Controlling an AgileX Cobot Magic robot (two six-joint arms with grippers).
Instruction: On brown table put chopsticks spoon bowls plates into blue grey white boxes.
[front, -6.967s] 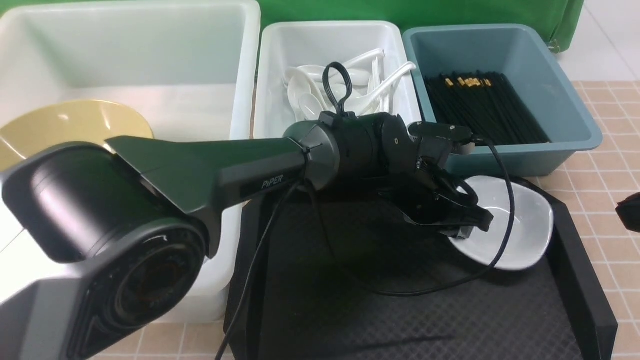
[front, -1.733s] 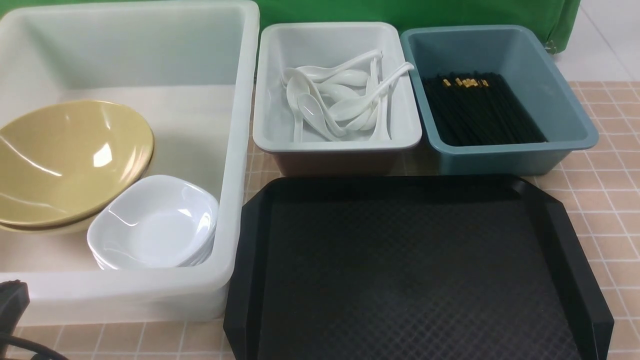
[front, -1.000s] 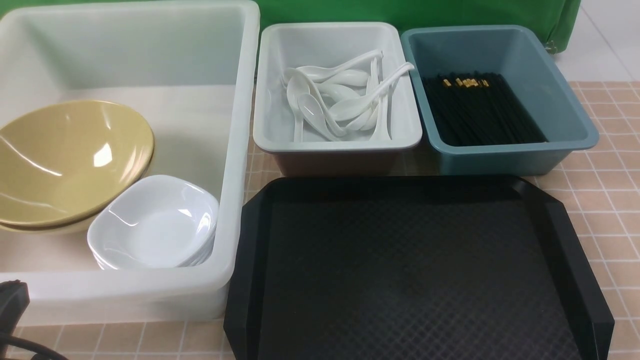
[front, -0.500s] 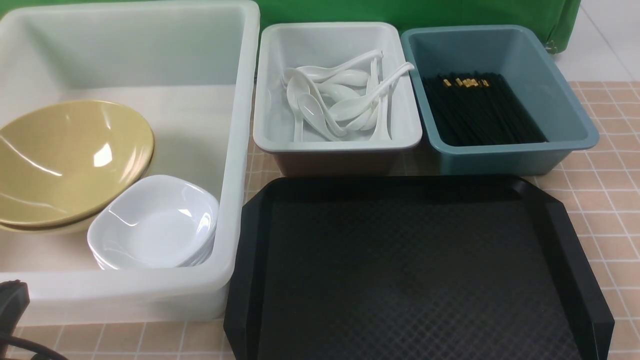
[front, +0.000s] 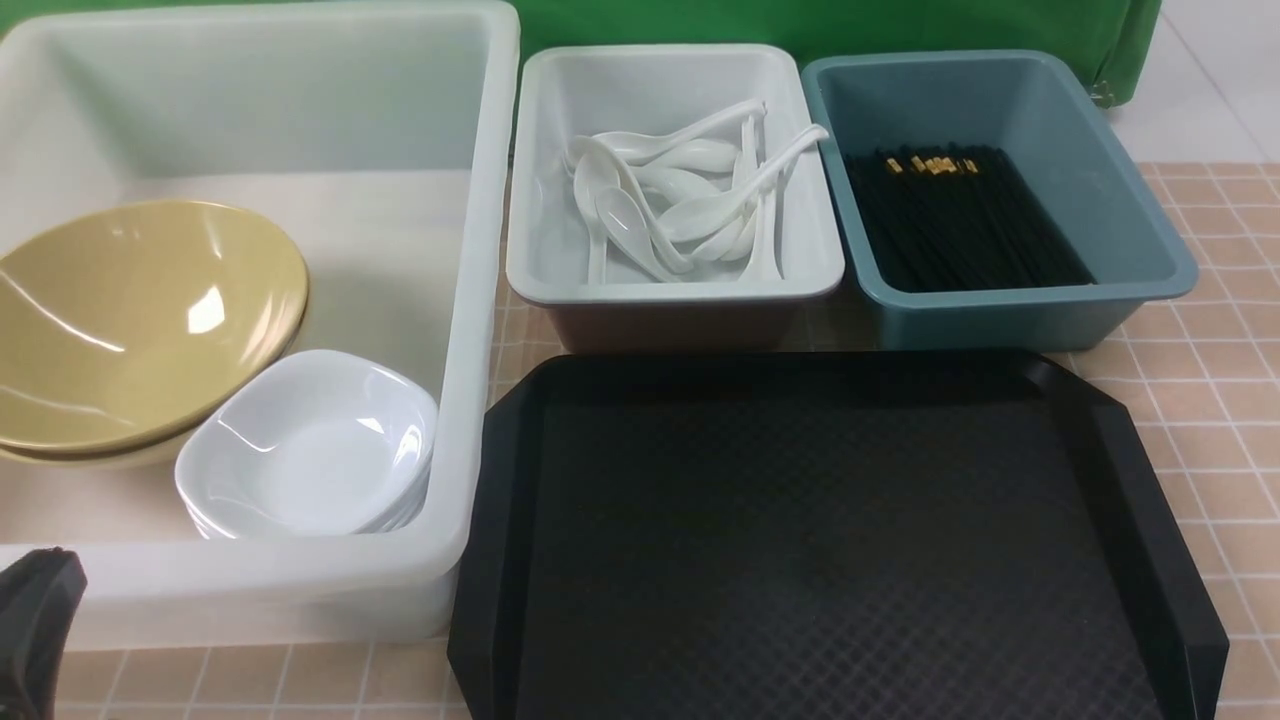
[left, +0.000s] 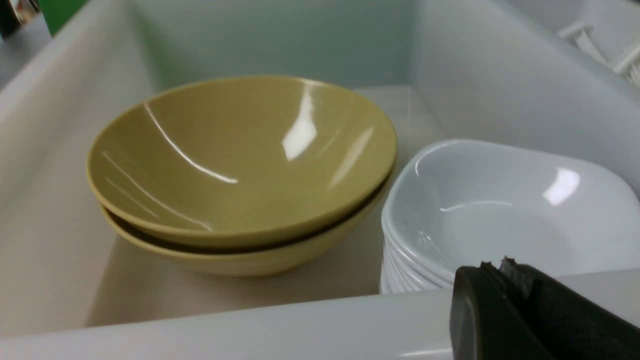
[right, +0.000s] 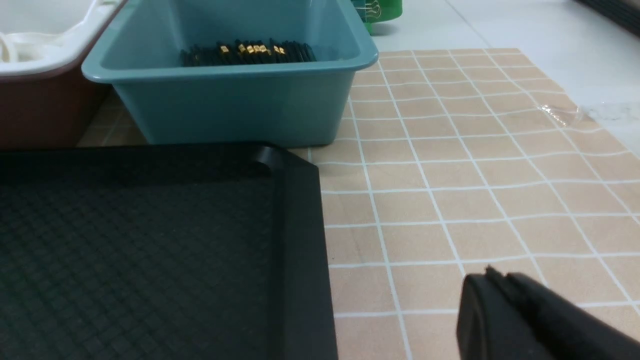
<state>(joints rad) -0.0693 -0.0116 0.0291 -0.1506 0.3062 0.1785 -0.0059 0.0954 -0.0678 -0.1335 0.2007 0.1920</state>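
The big white box (front: 480, 300) holds two stacked yellow bowls (front: 140, 320) and a stack of white square dishes (front: 310, 450). The grey box (front: 670, 290) holds several white spoons (front: 680, 200). The blue box (front: 1000, 300) holds black chopsticks (front: 960, 215). My left gripper (left: 500, 267) is shut and empty, just outside the white box's near wall (left: 250, 325), near the white dishes (left: 500, 210) and yellow bowls (left: 240, 165). My right gripper (right: 495, 277) is slightly open and empty above the tiled table, right of the tray.
A black tray (front: 830, 540) with nothing on it lies in front of the grey and blue boxes; its right rim shows in the right wrist view (right: 300, 240). A green cloth (front: 800, 20) hangs behind the boxes. Tan tiled table (front: 1220, 370) lies to the right.
Seven seconds ago my left arm reached over the tray at a white dish; that dish now lies in the white box. In the last half second the left arm's black part shifted slightly at the lower left.
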